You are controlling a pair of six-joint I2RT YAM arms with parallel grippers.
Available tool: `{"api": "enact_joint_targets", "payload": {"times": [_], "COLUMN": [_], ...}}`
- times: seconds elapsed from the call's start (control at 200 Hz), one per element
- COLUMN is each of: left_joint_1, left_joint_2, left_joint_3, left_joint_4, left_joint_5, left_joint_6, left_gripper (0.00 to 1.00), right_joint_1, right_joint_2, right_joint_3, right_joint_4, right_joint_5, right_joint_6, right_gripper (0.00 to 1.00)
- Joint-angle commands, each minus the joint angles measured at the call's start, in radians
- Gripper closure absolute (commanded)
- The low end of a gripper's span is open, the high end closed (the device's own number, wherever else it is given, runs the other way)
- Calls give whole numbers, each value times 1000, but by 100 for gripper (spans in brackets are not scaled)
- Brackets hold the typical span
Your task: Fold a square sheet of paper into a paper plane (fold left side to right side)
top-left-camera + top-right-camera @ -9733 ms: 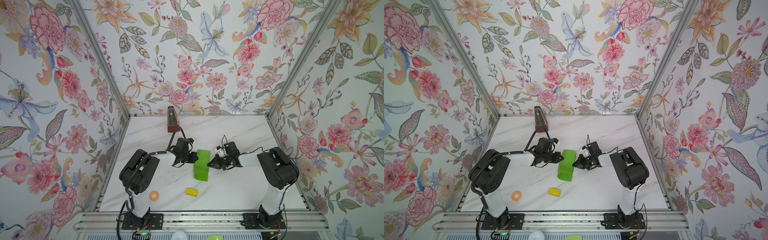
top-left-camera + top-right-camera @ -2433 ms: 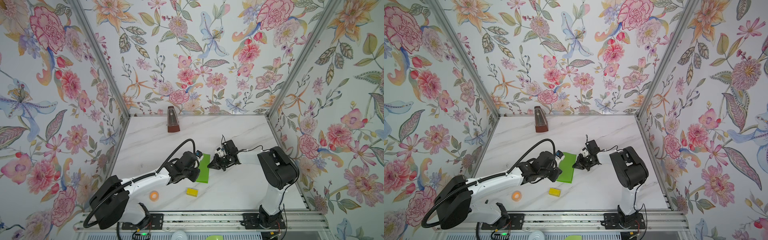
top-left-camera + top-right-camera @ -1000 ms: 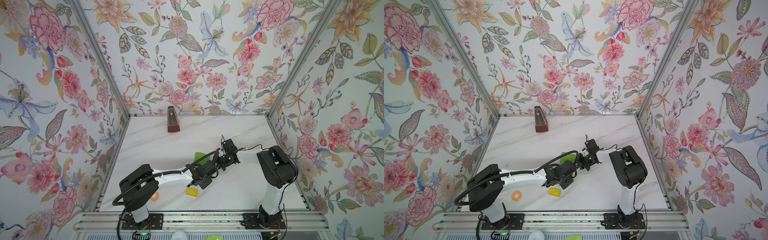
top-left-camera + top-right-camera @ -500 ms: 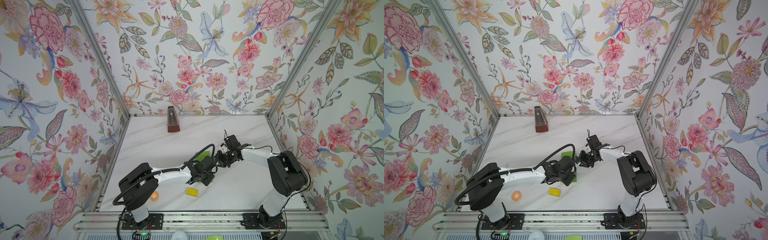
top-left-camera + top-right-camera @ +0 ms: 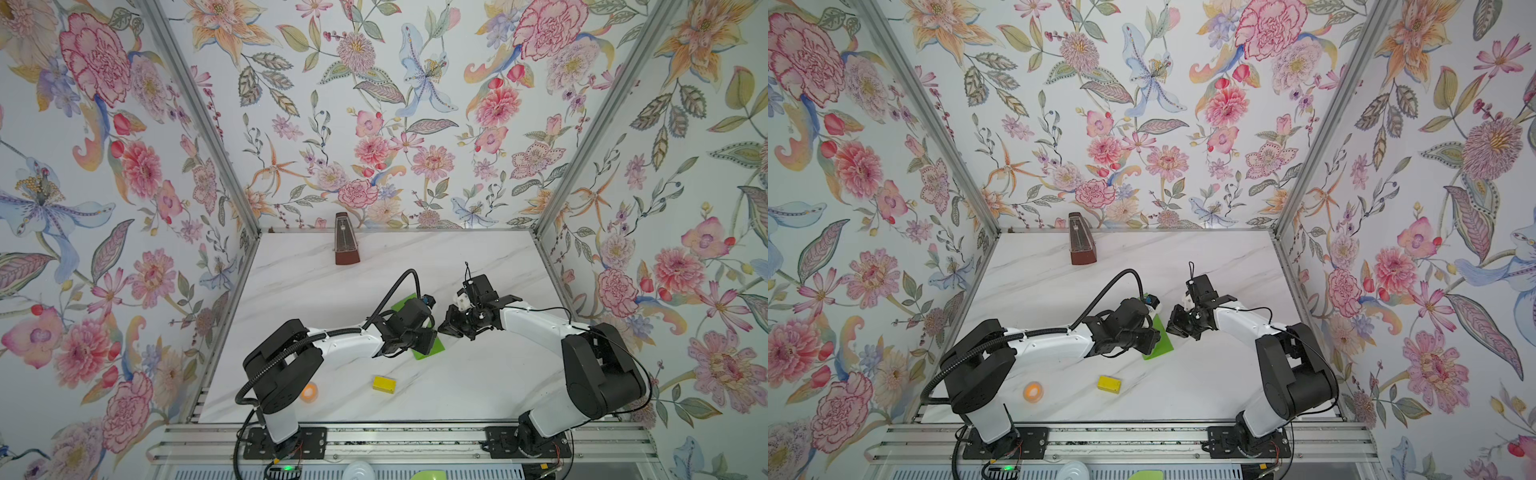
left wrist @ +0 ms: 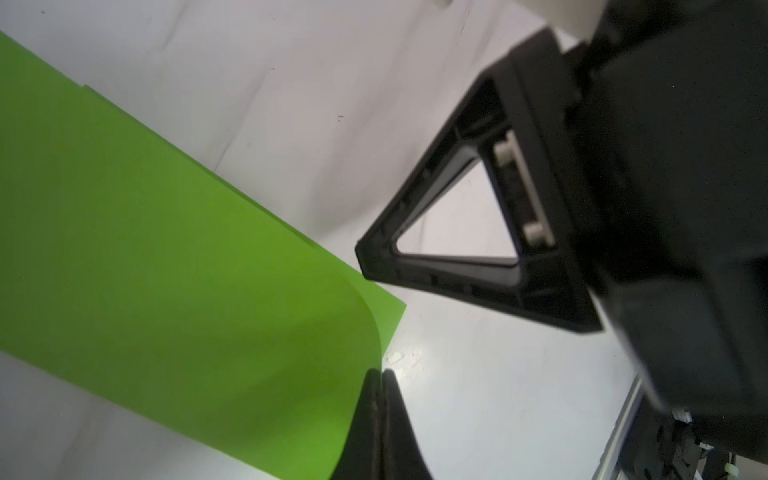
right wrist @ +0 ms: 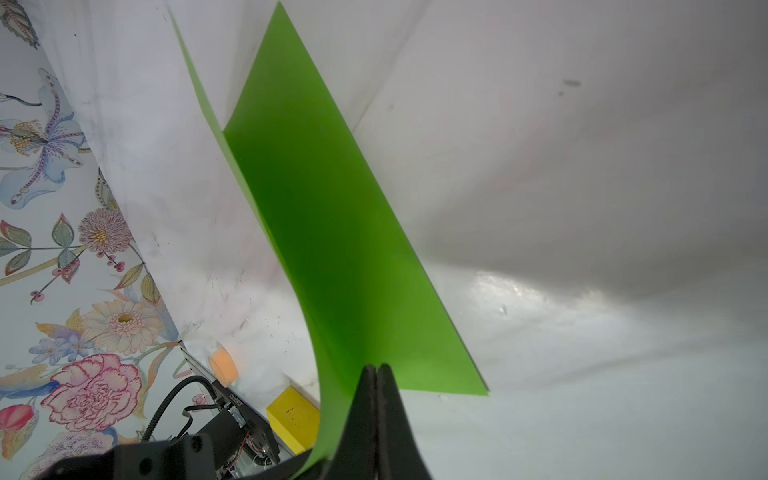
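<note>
Folded-over square sheet of paper (image 5: 428,351) laid mid-way across the table (image 5: 332,291), its curled upper layer pinched by the fully closed left gripper (image 6: 380,374), right gripper (image 7: 376,368) closed empty, tip set at the sheet's edge.

Square sheet of paper (image 5: 432,350) mostly under left arm; orange object (image 5: 311,392) in view.

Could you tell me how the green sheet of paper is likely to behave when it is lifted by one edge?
Probably floppy: the green sheet of paper bows in a smooth curl where its upper layer rises off the lower one. Likely very light, as it looks thin edge-on. On the glossy white tabletop, a push would probably slide it.
</note>
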Motion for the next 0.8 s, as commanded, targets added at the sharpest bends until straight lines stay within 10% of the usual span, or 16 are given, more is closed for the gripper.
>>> {"api": "enact_joint_targets", "payload": {"times": [0.0, 0.796], "left_joint_1": [22, 121], "left_joint_2": [-7, -18], "left_joint_3": [-48, -124], "left_joint_4": [79, 125], "left_joint_5": [43, 129], "left_joint_6": [-62, -81], "left_gripper": [100, 98], "right_joint_1": [15, 20], "right_joint_2": [14, 160], "right_joint_3": [-61, -99], "right_joint_4": [113, 157], "right_joint_5": [-67, -47], "right_joint_6": [39, -5], "right_gripper": [98, 100]}}
